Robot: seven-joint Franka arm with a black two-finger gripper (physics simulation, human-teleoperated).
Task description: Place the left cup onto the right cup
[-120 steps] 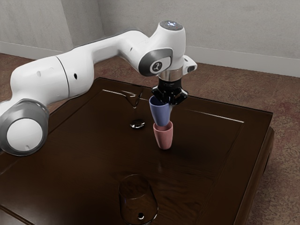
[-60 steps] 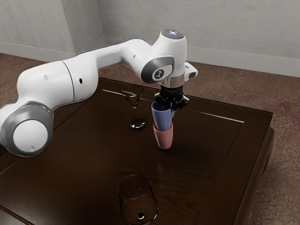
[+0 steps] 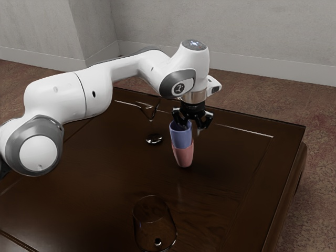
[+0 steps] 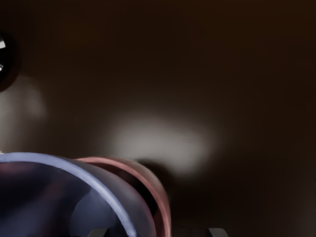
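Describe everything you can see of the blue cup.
The blue cup is a plain, handleless tumbler with a matte, plastic-looking wall that tapers downward. It stands about upright. Its lower part is nested inside the pink cup on the dark wooden table, and its rim and upper wall are showing. The hand is open just above, with its fingers straddling one side of the rim.

You look into a wide blue plastic cup (image 4: 49, 207), its rim blurred, a pink plastic cup's (image 4: 160, 205) rim curving close around its outside, dark brown wooden table (image 4: 222, 74) beyond, pale sheen near the cups, glossy dark round object (image 4: 4, 59) well apart from them
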